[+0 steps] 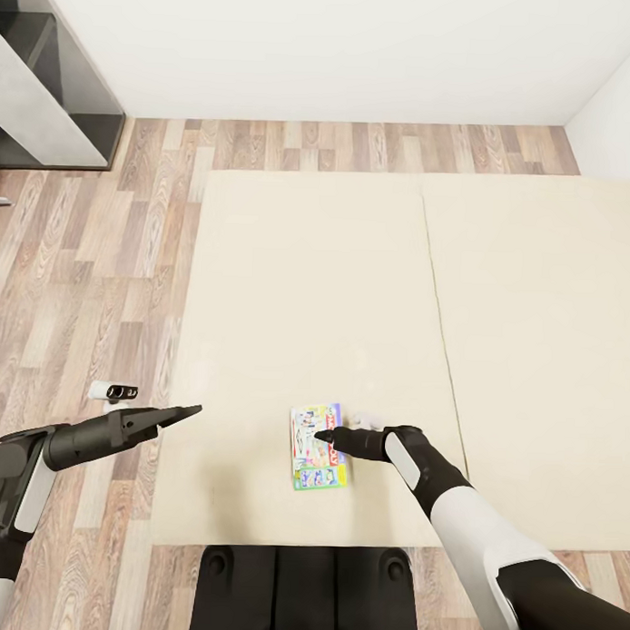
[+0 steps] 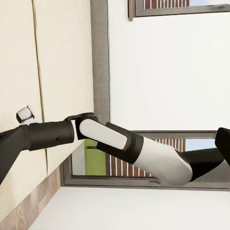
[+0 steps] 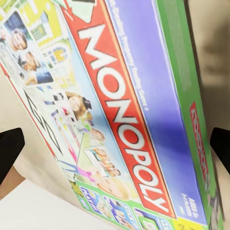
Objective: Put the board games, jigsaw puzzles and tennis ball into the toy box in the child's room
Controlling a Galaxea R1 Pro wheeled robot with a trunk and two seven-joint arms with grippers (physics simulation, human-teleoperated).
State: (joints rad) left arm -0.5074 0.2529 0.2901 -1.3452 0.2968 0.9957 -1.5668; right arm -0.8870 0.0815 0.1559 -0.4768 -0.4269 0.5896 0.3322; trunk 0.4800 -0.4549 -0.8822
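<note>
A colourful Monopoly board game [image 1: 318,449] lies flat on the beige bed [image 1: 307,287], near its front edge. My right gripper [image 1: 324,434] hovers right over the box, open. In the right wrist view the lettered lid [image 3: 120,129] spans the gap between the two black fingertips [image 3: 9,153], which stand on either side of it. My left gripper [image 1: 180,413] hangs over the bed's left edge, apart from the box, with nothing in it. Its fingertips [image 2: 223,143] show at the frame's edges, so it looks open.
The mattress has a seam [image 1: 438,292] between its two sections. Wood-plank floor [image 1: 89,280] runs along the left side. A dark grey unit [image 1: 50,97] stands at the back left. The small white object [image 1: 112,391] is my left wrist's camera. My base [image 1: 305,592] meets the bed's front edge.
</note>
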